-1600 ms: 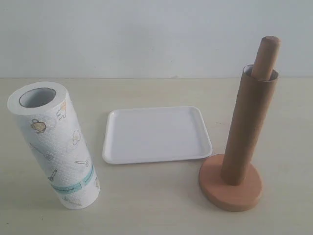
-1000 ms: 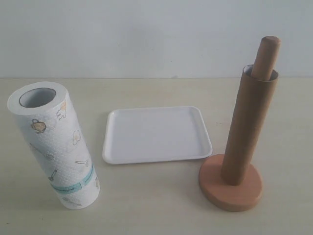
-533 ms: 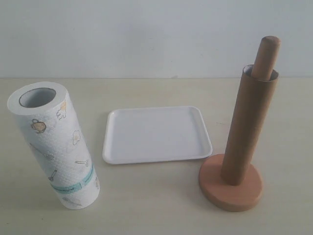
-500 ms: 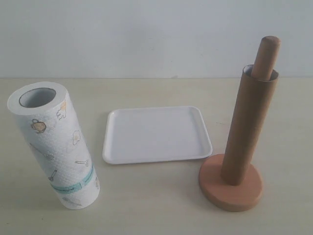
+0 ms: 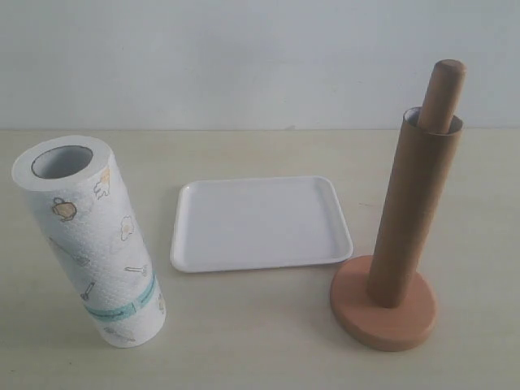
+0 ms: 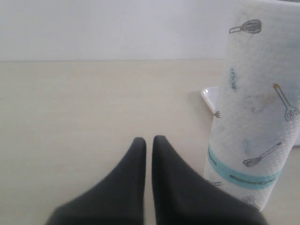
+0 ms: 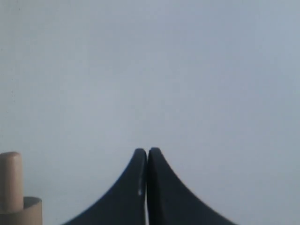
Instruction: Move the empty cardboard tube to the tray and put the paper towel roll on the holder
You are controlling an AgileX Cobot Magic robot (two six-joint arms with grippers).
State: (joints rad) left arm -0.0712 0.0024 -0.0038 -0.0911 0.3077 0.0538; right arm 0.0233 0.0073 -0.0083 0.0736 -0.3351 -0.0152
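Observation:
The brown cardboard tube (image 5: pixel 413 213) stands sleeved over the post of the wooden holder (image 5: pixel 383 313) at the right of the exterior view; the post's round top (image 5: pixel 445 91) pokes out above it. The white tray (image 5: pixel 260 223) lies empty in the middle. At the left the paper towel roll (image 5: pixel 91 244) stands upright. Neither gripper shows in the exterior view. My left gripper (image 6: pixel 149 140) is shut and empty, low over the table beside the paper towel roll (image 6: pixel 255 108). My right gripper (image 7: pixel 147 151) is shut and empty, raised before the wall, with the post's top (image 7: pixel 10 180) and tube rim (image 7: pixel 31 211) off to one side.
A corner of the tray (image 6: pixel 208 96) peeks out behind the roll in the left wrist view. A pale wall rises behind the beige table (image 5: pixel 260 341).

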